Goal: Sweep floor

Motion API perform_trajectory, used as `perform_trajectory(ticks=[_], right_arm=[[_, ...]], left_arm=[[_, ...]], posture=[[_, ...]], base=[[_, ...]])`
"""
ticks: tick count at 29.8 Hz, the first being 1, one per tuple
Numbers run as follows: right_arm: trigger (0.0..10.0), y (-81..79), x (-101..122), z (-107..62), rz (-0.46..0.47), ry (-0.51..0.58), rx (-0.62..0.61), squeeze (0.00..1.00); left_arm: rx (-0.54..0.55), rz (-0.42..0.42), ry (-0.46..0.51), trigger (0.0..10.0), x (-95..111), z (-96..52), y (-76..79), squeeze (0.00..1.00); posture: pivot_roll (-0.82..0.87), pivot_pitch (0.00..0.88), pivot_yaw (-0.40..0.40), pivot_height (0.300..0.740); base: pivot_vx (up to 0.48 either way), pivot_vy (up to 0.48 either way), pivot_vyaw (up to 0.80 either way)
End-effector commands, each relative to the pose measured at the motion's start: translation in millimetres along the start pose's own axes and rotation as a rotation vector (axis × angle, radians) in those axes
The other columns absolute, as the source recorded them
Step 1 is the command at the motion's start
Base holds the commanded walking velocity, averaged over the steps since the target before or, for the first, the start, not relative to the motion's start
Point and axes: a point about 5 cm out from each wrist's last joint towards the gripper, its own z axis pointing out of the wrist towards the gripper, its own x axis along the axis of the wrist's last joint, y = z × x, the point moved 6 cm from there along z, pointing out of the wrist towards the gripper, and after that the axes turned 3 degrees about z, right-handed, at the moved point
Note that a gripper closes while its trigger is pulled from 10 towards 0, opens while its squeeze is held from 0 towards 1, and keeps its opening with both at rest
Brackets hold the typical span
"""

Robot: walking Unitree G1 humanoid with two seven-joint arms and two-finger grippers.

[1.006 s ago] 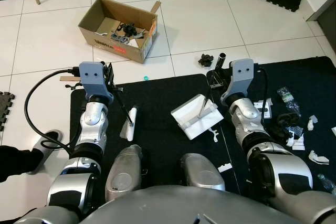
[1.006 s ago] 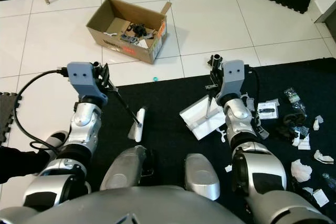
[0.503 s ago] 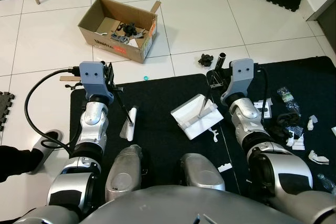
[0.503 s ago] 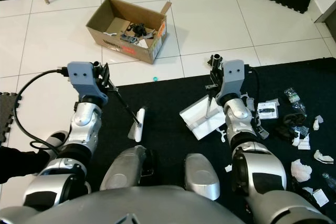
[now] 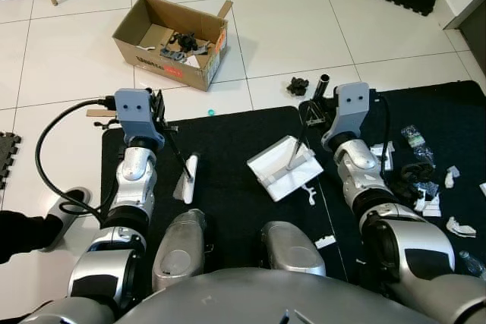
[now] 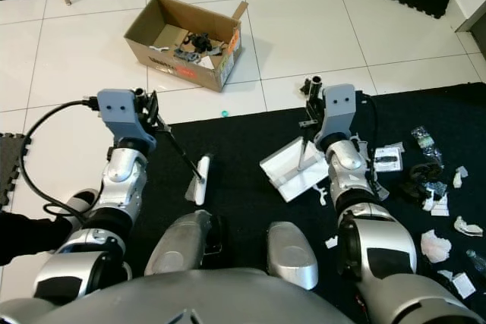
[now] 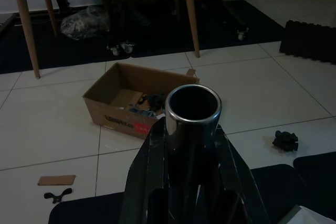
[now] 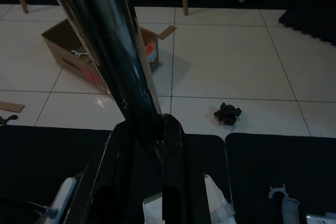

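Left tool (image 5: 158, 108) is clamped on the upper end of the broom handle (image 5: 174, 149); the left wrist view shows the handle's open metal tube end (image 7: 192, 104) seated between the black fingers (image 7: 152, 182). The handle runs down to the white broom head (image 5: 187, 178), which rests on the black mat (image 5: 228, 187) just ahead of the robot's left knee.

Right tool (image 6: 310, 108) is closed on the dustpan handle (image 6: 302, 149), a dark glossy tube seen passing between its fingers (image 8: 173, 177) in the right wrist view. The white dustpan (image 5: 284, 168) sits on the mat ahead of the right knee.

Litter: paper scraps and dark debris (image 5: 425, 180) lie on the mat by the right arm, well apart from the broom head. One black object (image 5: 297, 86) lies on the white tile floor (image 5: 288, 28), near the dustpan handle's top. A cardboard box (image 5: 173, 42) with oddments stands farther out.

Handling assessment: both implements appear light and rigid, with smooth tubular handles likely to twist or slide in a two-finger grip. A hold lower on the shaft would probably give better control of the head; the present grips are high. The paper scraps look light and may scatter under a brisk stroke.
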Motion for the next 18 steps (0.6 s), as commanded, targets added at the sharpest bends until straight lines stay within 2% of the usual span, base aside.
perform_trajectory(ticks=[1,6,10,12,15,18], right_arm=[[10.0,0.4,-4.5,-0.4,0.029,-0.021,-0.003,0.0],[10.0,2.1,4.4,2.5,0.032,0.01,-0.006,0.0],[10.0,4.3,22.9,8.5,0.032,0.067,-0.003,0.0],[10.0,4.3,22.9,8.5,0.032,0.067,-0.003,0.0],[10.0,7.6,35.4,12.0,0.024,0.1,-0.002,0.0],[10.0,12.0,57.8,17.3,0.027,0.164,0.0,0.0]], left_arm=[[-0.002,0.019,-0.167,10.0,-41.1,-17.8,-2.2,0.0],[-0.005,0.02,-0.168,10.0,-41.2,-17.5,-2.2,0.0],[-0.007,0.022,-0.167,10.0,-40.7,-17.0,-1.9,0.0],[-0.007,0.022,-0.167,10.0,-40.7,-17.0,-1.9,0.0],[-0.008,0.022,-0.166,10.0,-40.0,-16.2,-1.7,0.0],[-0.008,0.022,-0.161,10.0,-37.7,-13.6,-1.4,0.0]], posture=[[0.03,0.0,0.007,0.74],[0.03,0.0,0.007,0.74],[0.03,0.0,0.009,0.74],[0.03,0.0,0.009,0.74],[0.03,0.0,0.008,0.74],[0.03,0.0,0.011,0.74]], base=[[0.0,0.0,0.0],[0.0,0.0,0.0],[0.0,0.0,0.0],[0.0,0.0,0.0],[0.0,0.0,0.0],[0.0,0.0,0.0]])
